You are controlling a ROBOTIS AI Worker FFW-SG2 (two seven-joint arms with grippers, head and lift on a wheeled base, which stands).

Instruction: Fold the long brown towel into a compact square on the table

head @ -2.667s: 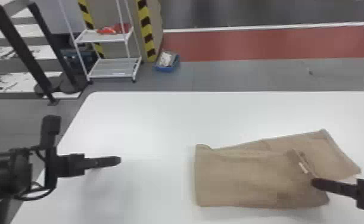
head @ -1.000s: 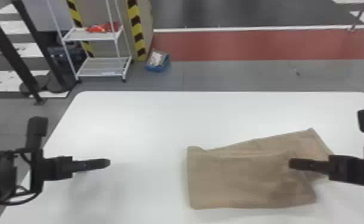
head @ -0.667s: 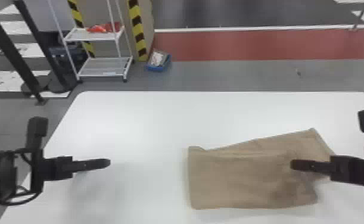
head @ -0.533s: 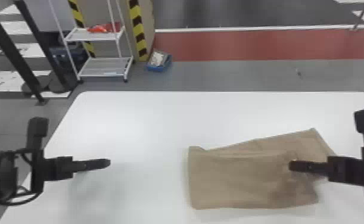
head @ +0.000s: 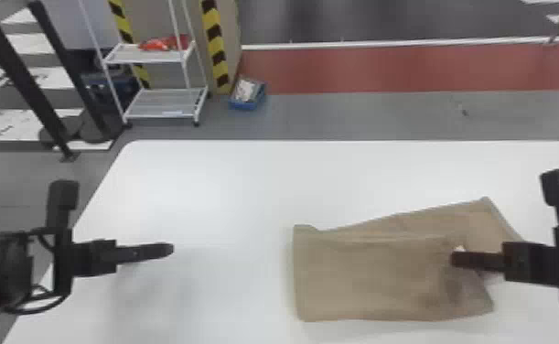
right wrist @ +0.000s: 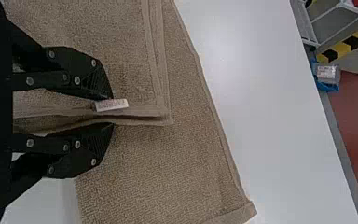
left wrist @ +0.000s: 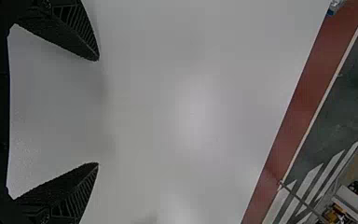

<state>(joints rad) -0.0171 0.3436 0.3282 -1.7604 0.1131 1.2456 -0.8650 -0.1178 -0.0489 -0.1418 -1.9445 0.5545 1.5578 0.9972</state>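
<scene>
Right wrist view: we close black right tool on brown cloth towel's edge, likely to square fold; black left tool (left wrist: 99, 112) gapes.

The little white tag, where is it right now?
In the right wrist view, the tag sits on the edge of the towel that is between the closing fingers of the right gripper, by the fingertips.

Left gripper (head: 172, 249): head view, lower left; fingers apart.
Right gripper (head: 454, 260): head view, lower right; fingers closing.
</scene>
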